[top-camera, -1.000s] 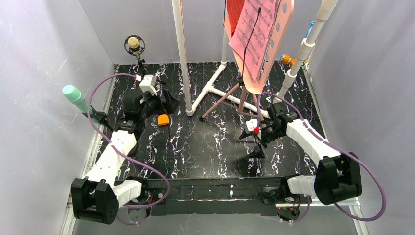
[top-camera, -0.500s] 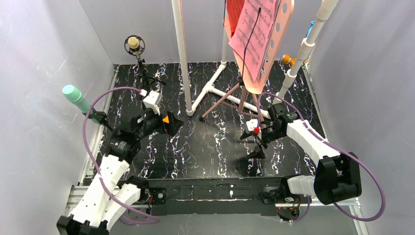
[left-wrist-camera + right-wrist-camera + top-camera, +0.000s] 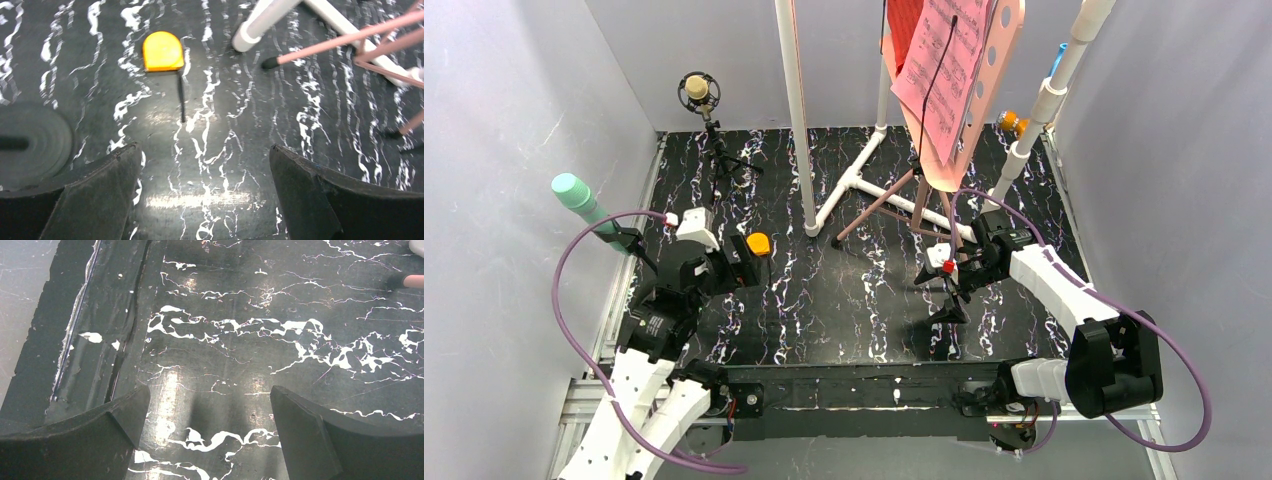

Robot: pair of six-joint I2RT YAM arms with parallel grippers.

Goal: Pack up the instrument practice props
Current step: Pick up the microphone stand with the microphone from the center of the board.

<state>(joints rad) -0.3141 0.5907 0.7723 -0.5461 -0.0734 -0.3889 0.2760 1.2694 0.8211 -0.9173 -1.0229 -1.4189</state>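
The black, white-veined bench [image 3: 844,310] carries the pink hole-punched music stand [image 3: 942,175], upright on tripod legs, its long axis vertical and its sheet side facing the arms. Pink sheet music [image 3: 944,70] and a red folder [image 3: 906,25] rest on the stand. The right tool [image 3: 210,405] is released and empty, just in front of the stand's legs. The left tool [image 3: 205,165], also released, is well left of the stand. The mint-green microphone [image 3: 576,197] and the yellow microphone [image 3: 696,92] stand farther left of the stand.

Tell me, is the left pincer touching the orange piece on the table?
Apart. The left wrist view shows bare marbled table separating the open left pincer from the orange piece lying ahead.
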